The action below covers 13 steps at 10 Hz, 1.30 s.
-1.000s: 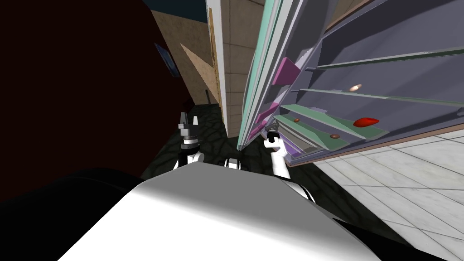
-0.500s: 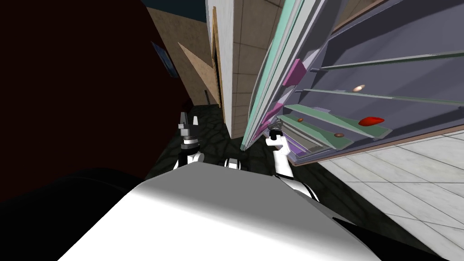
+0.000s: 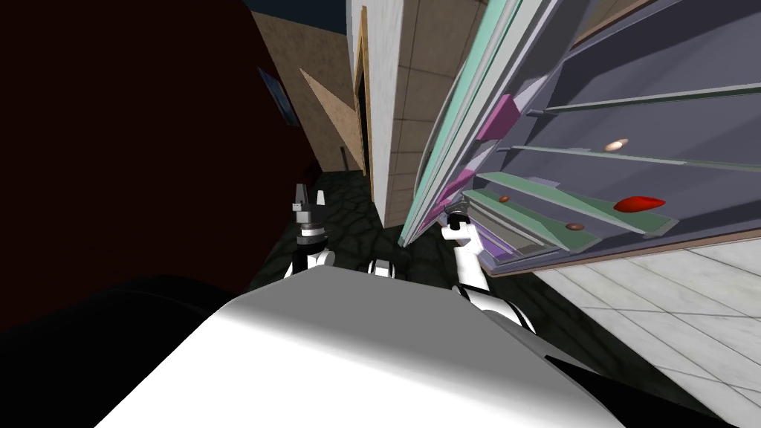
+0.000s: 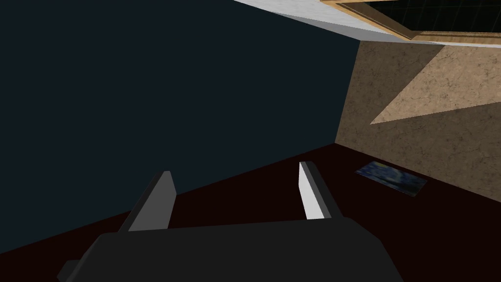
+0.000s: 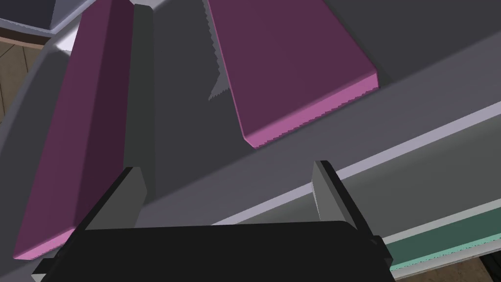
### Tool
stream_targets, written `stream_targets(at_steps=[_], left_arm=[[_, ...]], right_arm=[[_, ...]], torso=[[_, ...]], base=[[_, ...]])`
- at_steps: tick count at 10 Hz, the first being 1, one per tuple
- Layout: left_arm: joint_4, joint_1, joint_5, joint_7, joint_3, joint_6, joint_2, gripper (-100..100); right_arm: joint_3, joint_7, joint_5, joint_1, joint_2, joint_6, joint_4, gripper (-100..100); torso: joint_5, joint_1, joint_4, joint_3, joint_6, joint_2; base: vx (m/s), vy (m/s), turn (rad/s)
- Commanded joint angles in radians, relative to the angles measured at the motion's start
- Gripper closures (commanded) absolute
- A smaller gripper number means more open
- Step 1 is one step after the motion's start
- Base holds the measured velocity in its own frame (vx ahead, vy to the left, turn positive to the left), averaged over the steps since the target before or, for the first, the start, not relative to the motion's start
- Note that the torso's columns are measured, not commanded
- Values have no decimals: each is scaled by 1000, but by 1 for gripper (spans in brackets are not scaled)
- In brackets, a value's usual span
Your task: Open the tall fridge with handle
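At my right front, the tall grey fridge [image 3: 654, 67] stood open; the empty right gripper [image 5: 226, 166], spread wide, faced its purple door bins [image 5: 293, 63], the left gripper [image 4: 236, 169] idle, open. A steady outward push seemed best.

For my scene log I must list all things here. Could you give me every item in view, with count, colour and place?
fridge: one, grey inside, open, front right.
fridge door: one, teal-grey edge, swung open, left of the shelves.
door bins: at least two, purple, on the door's inner side.
shelves: several, greenish, inside the fridge.
red item: one, red, on a lower shelf.
small round items: two brown, one pale, on shelves.
picture: one, blue, on the dark red wall.
left gripper: one, grey fingers open, holding nothing.
right gripper: one, grey fingers open, near the bins.
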Motion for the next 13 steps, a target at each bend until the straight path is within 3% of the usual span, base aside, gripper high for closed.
stream_targets(at_steps=[1,3,4,5,6,7,9,10,12,13], left_arm=[[0,0,0,0,0,0,0,0],[0,0,0,0,0,0,0,0],[0,0,0,0,0,0,0,0],[0,0,0,0,0,0,0,0],[0,0,0,0,0,0,0,0],[0,0,0,0,0,0,0,0],[0,0,0,0,0,0,0,0],[0,0,0,0,0,0,0,0],[0,0,0,0,0,0,0,0],[0,0,0,0,0,0,0,0]], right_arm=[[-30,17,-49,-12,-63,-50,61,-100],[-30,17,-49,-12,-63,-50,102,-100],[-62,30,-93,-22,-108,-103,145,-100],[-62,30,-93,-22,-124,-107,196,-100],[-94,44,-132,-33,-160,-154,239,-100],[-94,44,-138,-33,-184,-165,257,-100],[-94,44,-138,-33,-184,-165,292,-100],[-127,58,-182,-43,-232,-216,331,-100],[-127,58,-182,-43,-244,-222,388,-100],[-159,71,-226,-54,-291,-274,429,-100]], torso=[[1,4,0,0,-1,0],[1,3,-1,-2,0,-3],[0,2,-1,-2,-1,-3],[1,4,0,-1,-2,-1],[1,5,0,0,0,0],[2,8,0,0,-1,0],[0,-1,0,-1,0,-1],[-1,-2,-1,-1,-1,-2],[2,6,0,-1,-1,-1],[1,3,0,-1,0,-1]], base=[[-37,58,136],[-7,25,-10],[-24,54,218],[-29,71,167],[-32,132,264],[-28,96,88],[-9,16,-21],[-22,55,225],[-16,54,75],[-16,74,223]])
